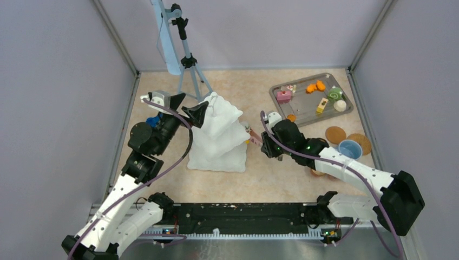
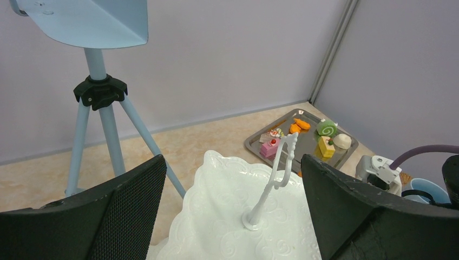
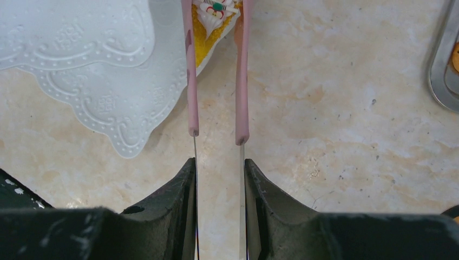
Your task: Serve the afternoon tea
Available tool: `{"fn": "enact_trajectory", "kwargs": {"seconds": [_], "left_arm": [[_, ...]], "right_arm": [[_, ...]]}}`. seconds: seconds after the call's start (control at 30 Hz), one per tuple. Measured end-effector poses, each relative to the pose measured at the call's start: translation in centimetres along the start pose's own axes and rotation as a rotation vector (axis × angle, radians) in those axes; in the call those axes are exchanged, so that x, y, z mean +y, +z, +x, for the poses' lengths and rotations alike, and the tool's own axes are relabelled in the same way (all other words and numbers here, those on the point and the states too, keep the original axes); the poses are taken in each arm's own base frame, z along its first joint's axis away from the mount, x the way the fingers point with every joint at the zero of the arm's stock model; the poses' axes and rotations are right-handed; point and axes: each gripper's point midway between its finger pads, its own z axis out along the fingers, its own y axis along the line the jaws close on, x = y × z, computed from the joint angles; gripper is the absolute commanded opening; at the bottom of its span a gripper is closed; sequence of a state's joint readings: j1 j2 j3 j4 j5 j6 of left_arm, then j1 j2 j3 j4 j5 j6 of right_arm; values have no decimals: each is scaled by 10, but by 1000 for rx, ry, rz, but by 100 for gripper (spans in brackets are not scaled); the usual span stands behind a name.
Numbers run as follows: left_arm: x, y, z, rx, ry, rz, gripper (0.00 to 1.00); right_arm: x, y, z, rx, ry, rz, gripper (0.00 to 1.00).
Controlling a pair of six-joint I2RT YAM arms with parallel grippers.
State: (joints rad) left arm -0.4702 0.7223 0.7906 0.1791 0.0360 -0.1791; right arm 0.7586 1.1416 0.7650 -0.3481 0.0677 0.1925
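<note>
Two arms flank the white tiered stand (image 1: 222, 146) in the top view. My left gripper (image 1: 188, 106) hovers by its top tier. My right gripper (image 1: 264, 142) sits just beside its right edge, aiming the pink tongs (image 1: 251, 133) at it. Other pastries (image 1: 284, 96) lie on the steel tray (image 1: 304, 108), far right of the counter (image 1: 270, 179). Left wrist: fingers (image 2: 135, 206) spread wide either side of the stand's handle (image 2: 275, 173), gripping nothing. Right wrist: fingers (image 3: 181, 200) pressed onto the tongs' blades, whose tips pinch the cake slice (image 3: 212, 21) at the rim of a lower tier; whether it touches the tier I cannot tell. Risks, as I judge them: released this near the edge, the slice could tip onto the counter. Easing pressure early would drop it short, and a nudge from the tongs could rock the stand.
</note>
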Motion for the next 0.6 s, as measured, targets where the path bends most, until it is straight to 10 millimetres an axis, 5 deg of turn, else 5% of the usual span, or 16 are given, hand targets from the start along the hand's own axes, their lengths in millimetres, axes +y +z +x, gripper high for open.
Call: {"fn": "enact_trajectory", "kwargs": {"seconds": [0.37, 0.6], "left_arm": [[1, 1, 4, 12, 0, -2, 99], [1, 1, 4, 13, 0, -2, 99]], "right_arm": [[13, 34, -20, -102, -71, -44, 26], [19, 59, -9, -70, -114, -54, 33]]}}
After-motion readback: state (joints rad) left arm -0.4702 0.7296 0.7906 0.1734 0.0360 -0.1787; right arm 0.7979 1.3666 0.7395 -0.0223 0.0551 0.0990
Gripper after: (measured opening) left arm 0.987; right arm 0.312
